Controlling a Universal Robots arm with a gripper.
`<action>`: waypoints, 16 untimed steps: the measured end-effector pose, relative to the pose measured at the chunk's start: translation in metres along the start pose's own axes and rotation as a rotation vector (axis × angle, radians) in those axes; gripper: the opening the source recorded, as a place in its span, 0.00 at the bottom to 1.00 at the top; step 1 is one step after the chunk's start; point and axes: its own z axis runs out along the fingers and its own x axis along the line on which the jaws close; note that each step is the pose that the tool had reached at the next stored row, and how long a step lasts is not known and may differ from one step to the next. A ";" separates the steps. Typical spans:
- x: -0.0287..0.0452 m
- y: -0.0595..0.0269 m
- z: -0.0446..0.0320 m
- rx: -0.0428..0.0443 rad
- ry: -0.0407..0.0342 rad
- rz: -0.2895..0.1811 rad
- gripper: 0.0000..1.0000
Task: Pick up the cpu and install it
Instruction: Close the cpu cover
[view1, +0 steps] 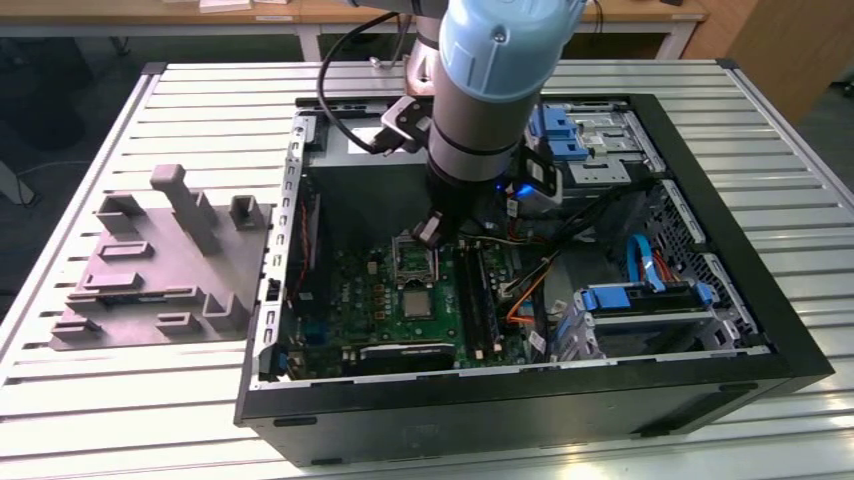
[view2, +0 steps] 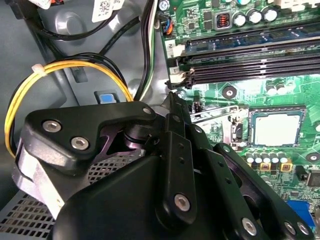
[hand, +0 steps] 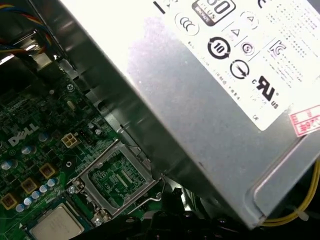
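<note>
Exterior view's left holds a grey moulded plastic tray (view1: 154, 265) on the slatted metal table (view1: 120, 400). Right of it lies the open black computer case (view1: 534, 400), its green motherboard (view1: 380, 300) facing up. The small square silvery cpu (view1: 419, 303) sits in its socket there, also seen in both wrist views (view2: 276, 128) (hand: 57, 224). The black gripper (view1: 430, 232) hangs just above the raised socket frame (hand: 115, 177); its fingers are shut, holding nothing.

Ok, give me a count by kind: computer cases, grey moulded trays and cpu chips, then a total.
Computer case: 1
Grey tray: 1
Cpu: 1
Total: 3
</note>
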 end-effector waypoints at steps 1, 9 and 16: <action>-0.0004 0.0003 0.0004 0.0000 0.0000 0.000 0.11; -0.0015 0.0012 0.0029 -0.0003 -0.0003 0.000 0.11; -0.0013 0.0009 0.0042 -0.0013 -0.0062 0.014 0.11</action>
